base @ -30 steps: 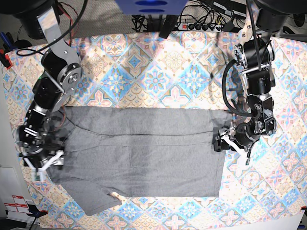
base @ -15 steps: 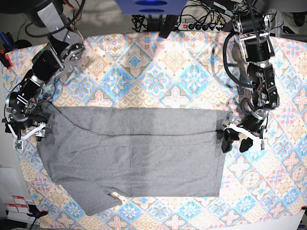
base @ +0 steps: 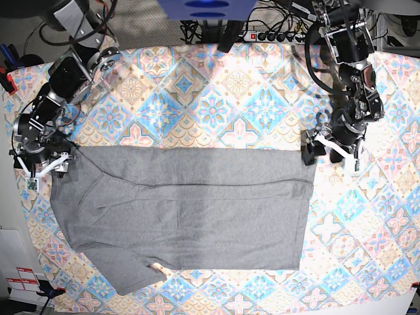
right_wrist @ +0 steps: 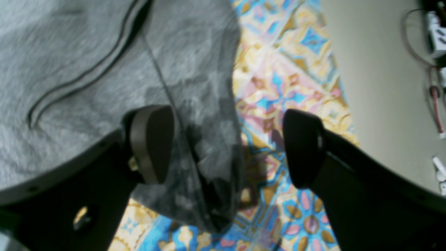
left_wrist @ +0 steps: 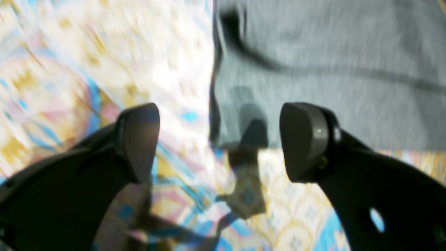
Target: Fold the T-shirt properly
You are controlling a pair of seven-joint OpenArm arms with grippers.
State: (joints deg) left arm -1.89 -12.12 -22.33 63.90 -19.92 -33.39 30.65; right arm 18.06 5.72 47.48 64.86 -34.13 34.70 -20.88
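The grey T-shirt (base: 190, 216) lies flat and wide on the patterned tablecloth (base: 216, 98), with a crease line across its upper part and a sleeve sticking out at the near left. My left gripper (base: 330, 152) hovers open at the shirt's far right corner. In the blurred left wrist view that gripper (left_wrist: 219, 143) has empty jaws, with the T-shirt (left_wrist: 331, 69) corner lying below them. My right gripper (base: 44, 169) stands open at the shirt's far left corner. In its wrist view the right gripper (right_wrist: 226, 146) straddles the T-shirt (right_wrist: 87, 69) edge, holding nothing.
A blue object with a black cable is at the middle of the back edge of the table. Beyond the cloth's left edge is a pale floor (right_wrist: 376, 87) with wires. Red-and-white labels (base: 23, 275) sit at the near left corner.
Both grippers have moved toward the far side, to the shirt's far corners. The left gripper's jaws have spread wider. The shirt's left side has spread out flatter.
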